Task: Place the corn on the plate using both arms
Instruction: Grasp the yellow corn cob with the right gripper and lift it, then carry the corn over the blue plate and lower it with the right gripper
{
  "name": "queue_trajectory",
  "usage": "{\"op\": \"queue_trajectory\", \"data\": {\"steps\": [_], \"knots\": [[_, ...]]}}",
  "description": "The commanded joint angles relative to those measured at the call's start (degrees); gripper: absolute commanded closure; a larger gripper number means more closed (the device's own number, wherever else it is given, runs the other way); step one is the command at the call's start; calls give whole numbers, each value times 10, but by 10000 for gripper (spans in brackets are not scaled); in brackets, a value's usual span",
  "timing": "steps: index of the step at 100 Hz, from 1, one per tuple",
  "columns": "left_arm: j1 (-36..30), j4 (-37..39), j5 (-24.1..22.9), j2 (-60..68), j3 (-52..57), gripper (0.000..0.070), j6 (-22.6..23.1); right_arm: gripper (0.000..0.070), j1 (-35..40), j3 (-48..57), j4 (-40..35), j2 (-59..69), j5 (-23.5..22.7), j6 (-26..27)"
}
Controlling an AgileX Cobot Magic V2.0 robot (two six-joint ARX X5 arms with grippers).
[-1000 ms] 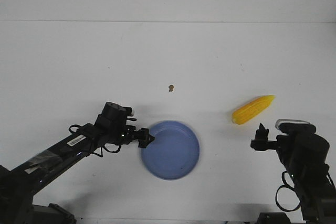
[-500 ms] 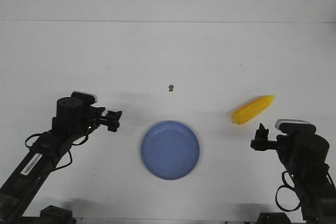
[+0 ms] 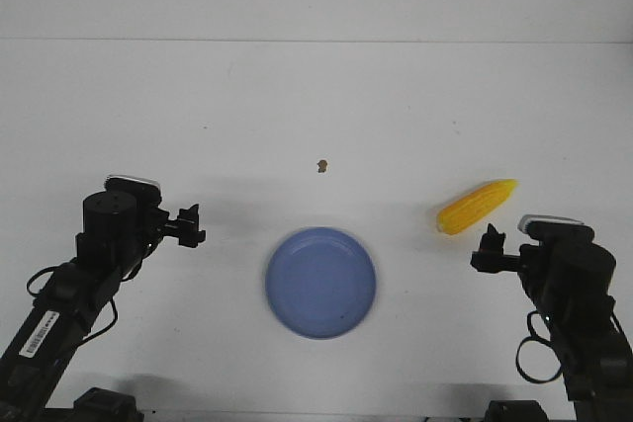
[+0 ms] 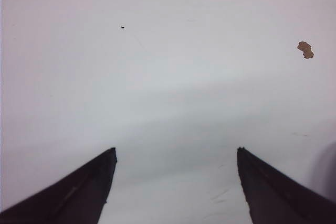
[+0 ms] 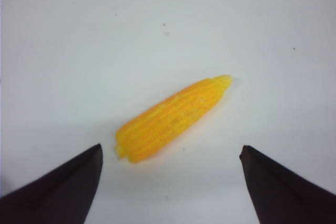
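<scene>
Corn (image 3: 477, 206) lies on the white tabletop (image 3: 316, 96), to the right of the plate (image 3: 320, 283) and well apart from it. Plate holds nothing. Right claw (image 3: 488, 251) hovers well above the table, short of the corn, jaws wide apart, gripping nothing. Left claw (image 3: 189, 225), left of the plate, is likewise spread and unloaded.

Bright, even light; soft shadows lie just beside the corn (image 5: 170, 119). The wrist pictures look a little blurry.
</scene>
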Motion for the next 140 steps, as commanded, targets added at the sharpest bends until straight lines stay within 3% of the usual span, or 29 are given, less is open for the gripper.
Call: {"op": "queue_trajectory", "data": {"steps": [1, 14, 52, 73, 108, 115, 128, 132, 140], "knots": [[0, 2, -3, 4, 4, 228, 6, 147, -1, 7, 33, 36, 3, 30], [0, 3, -3, 4, 4, 228, 6, 147, -10, 16, 87, 124, 3, 66], [0, 2, -3, 4, 4, 228, 5, 147, -52, 90, 128, 360, -5, 128], [0, 3, -3, 4, 4, 228, 5, 147, -56, 96, 148, 428, -47, 146], [0, 3, -3, 4, 4, 228, 5, 153, -55, 96, 157, 474, -79, 157], [0, 3, -3, 4, 4, 228, 5, 227, -55, 96, 157, 474, -87, 157], [0, 3, -3, 4, 4, 228, 5, 498, -55, 96, 157, 474, -122, 156], [0, 3, -3, 4, 4, 228, 5, 535, -55, 96, 157, 474, -128, 156], [0, 3, -3, 4, 4, 228, 5, 543, -55, 96, 157, 474, -139, 154]]}}
